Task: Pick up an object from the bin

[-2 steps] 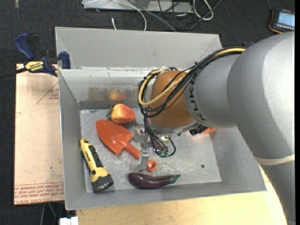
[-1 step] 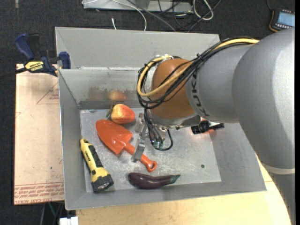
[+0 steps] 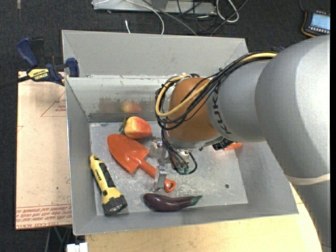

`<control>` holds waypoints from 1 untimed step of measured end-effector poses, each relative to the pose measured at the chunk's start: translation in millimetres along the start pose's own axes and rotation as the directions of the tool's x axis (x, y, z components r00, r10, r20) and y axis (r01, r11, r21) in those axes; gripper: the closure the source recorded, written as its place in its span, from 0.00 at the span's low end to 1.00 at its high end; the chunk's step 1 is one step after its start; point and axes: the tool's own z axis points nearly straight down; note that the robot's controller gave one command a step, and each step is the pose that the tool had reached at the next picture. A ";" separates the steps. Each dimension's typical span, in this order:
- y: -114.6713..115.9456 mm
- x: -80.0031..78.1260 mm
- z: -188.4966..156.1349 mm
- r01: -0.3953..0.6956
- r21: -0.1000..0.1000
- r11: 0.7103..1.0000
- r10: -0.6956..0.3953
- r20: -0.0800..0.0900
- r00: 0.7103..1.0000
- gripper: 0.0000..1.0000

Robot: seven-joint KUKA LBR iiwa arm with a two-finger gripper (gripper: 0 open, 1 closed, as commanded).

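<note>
My gripper [image 3: 161,175] hangs below the arm's wrist in the middle of the bin, right over the thin handle of an orange-red toy shovel [image 3: 128,154]. The shovel lies flat with its blade to the left and its handle's ring end just right of the gripper. A dark purple toy eggplant [image 3: 169,201] lies lengthwise just in front of the gripper, apart from it. An orange-yellow peach-like fruit [image 3: 137,127] rests behind the shovel blade, near the back wall.
A yellow and black flashlight [image 3: 106,186] lies along the bin's left side. A small orange thing [image 3: 232,145] peeks out from under the arm at the right. The arm's bulk and cables hide the floor at the centre right.
</note>
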 end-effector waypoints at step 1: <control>79.5 4.4 -0.4 -0.232 -0.010 0.973 0.232 0.016 0.973 0.00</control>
